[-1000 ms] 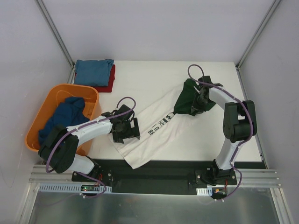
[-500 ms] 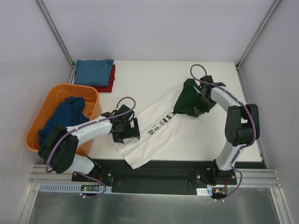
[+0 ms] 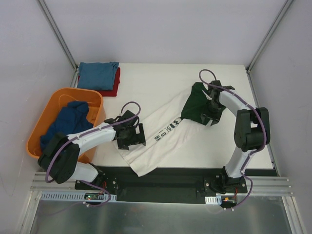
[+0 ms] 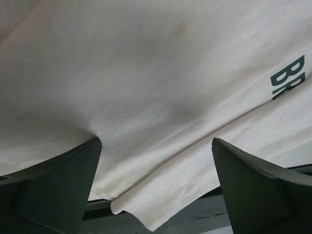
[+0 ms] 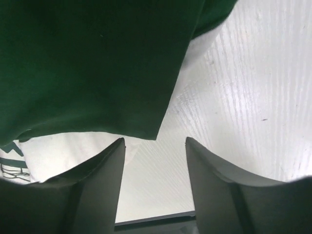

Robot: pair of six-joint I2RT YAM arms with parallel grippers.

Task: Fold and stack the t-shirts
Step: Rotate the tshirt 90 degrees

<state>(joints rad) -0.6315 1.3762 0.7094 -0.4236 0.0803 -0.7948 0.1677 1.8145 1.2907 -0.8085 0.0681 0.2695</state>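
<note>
The left claw (image 3: 130,137) stands with its fingers wide apart, low over the cream shirt (image 3: 168,131). The shirt's loose hem lies between and just beyond the fingers, and one fingertip (image 4: 90,146) seems to touch the cloth, which puckers there. The right claw (image 3: 213,111) is likewise apart, with only bare table (image 5: 234,87) between its fingers and the dark green sleeve (image 5: 87,63) just ahead of them. The shirt thus lies stretched slantwise from one claw to the other, gripped by neither, and I judge the fold not yet begun. The hem under the left claw seems to lie in two layers; closing there might pinch only the upper one, leaving the lower to drag and bunch on the lift. The right claw, closing short, could catch nothing, or only a sliver of sleeve that slips out midway. An uneven pull would twist the shirt. Well beyond the left claw a folded blue shirt (image 3: 97,74) rests on a red shirt (image 3: 115,87), and a navy shirt (image 3: 68,122) sits in the orange basket (image 3: 48,105) beside that arm.
</note>
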